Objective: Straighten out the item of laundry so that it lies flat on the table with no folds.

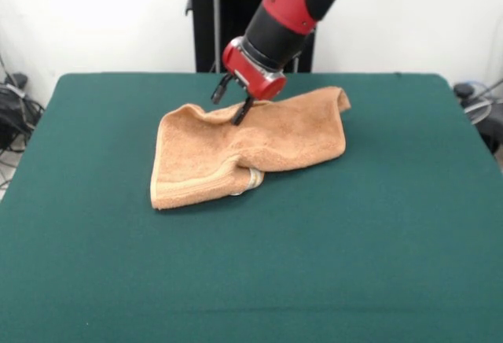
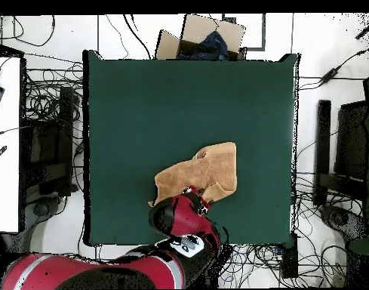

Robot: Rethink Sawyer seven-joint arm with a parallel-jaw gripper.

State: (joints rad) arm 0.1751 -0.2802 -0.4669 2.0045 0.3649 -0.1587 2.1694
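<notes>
- A white wall stands behind my pedestal, and the dark green table [image 1: 369, 241] spreads wide before it, far larger than the cloth on it.
- Seen from above, cables [image 2: 47, 102] lie tangled on the floor along the table's sides, and a cardboard box [image 2: 198, 38] sits just past the edge farthest from my base.
- The peach-orange towel [image 1: 236, 154] lies on the half of the table toward my pedestal, roughly midway across in the front view.
- It is not flat: a fold runs across its middle, and one layer overlaps another at the edge facing the front camera.
- A small white tag [image 1: 253, 178] peeks out from under that fold.
- The corner toward the picture's right in the front view is turned up a little.
- My arm [image 1: 295, 5] comes down at a slant from above, red and black.
- My gripper [image 1: 229, 101] is at the towel's edge nearest the pedestal.
- My two dark fingers [image 1: 242, 112] stand apart with a gap between them; one tip meets the cloth and the other hangs just beyond the hem.
- I have nothing pinched between them.
- In the overhead view my wrist covers that end of the towel.
</notes>
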